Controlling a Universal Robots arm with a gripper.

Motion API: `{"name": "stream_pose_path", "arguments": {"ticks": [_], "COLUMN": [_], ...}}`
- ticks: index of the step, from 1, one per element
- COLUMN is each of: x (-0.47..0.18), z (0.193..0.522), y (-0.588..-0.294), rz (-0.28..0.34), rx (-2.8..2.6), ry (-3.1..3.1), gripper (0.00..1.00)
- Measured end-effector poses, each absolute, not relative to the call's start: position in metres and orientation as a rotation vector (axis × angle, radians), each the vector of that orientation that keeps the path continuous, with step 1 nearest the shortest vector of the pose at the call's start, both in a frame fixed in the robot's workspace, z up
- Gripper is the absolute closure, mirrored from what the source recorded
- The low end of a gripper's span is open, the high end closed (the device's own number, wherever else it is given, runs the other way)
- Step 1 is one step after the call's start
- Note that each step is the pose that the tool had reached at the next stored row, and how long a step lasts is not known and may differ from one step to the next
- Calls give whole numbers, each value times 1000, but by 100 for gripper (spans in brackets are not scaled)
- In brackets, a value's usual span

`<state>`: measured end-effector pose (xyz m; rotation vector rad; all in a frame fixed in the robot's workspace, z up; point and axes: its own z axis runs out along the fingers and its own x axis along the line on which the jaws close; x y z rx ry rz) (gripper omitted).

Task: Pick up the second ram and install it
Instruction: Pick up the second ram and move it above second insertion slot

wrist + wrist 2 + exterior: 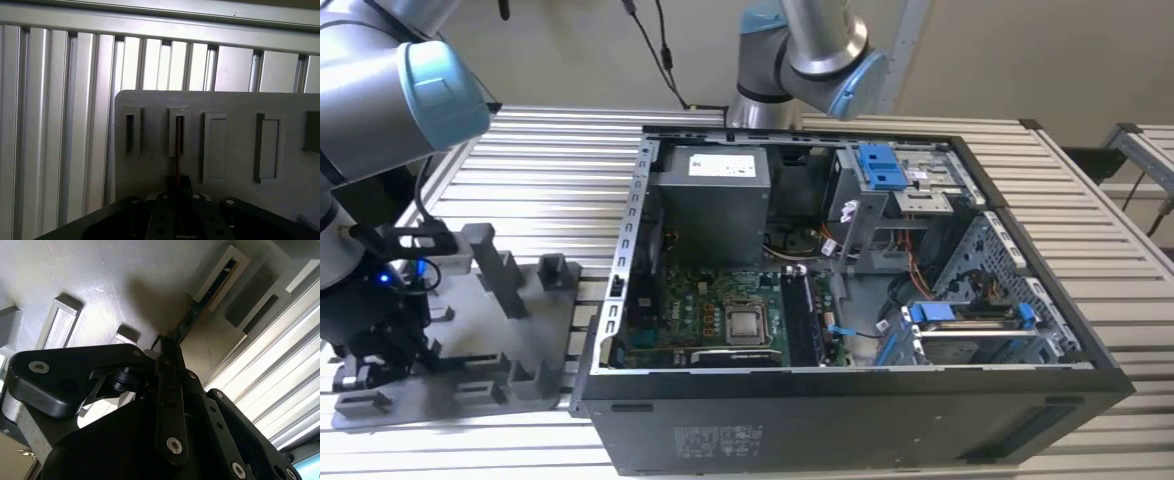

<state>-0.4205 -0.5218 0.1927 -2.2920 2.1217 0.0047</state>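
The second ram (177, 148) shows edge-on as a thin dark stick, with its far end in a narrow slot of the grey tray (235, 102). My gripper (178, 181) is shut on the near end of the stick. In the second wrist view the ram (192, 315) runs from the tray's slot down to the gripper (162, 347), whose fingers meet on it. In the exterior view the gripper (374, 350) is low over the grey tray (520, 345) at that view's left, beside the open computer case (854, 400).
Inside the case, dark memory slots (805, 318) lie beside the processor socket (746, 325). Upright grey posts (494, 262) stand on the tray. A second arm (801, 50) stands behind the case. The slatted metal table (1107, 220) carries everything.
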Motion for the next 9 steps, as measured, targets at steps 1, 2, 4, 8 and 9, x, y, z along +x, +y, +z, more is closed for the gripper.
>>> {"name": "stream_pose_path", "arguments": {"ticks": [1,2,4,8,9], "x": [-420,-420,-420,-420,-420], "z": [196,201,210,228,233], "y": [-522,-522,-522,-522,-522], "rz": [5,5,5,5,5], "rx": [-2292,-2291,-2291,-2291,-2291], "ry": [2122,2122,2123,2123,2123], "gripper": [86,86,86,86,86]}}
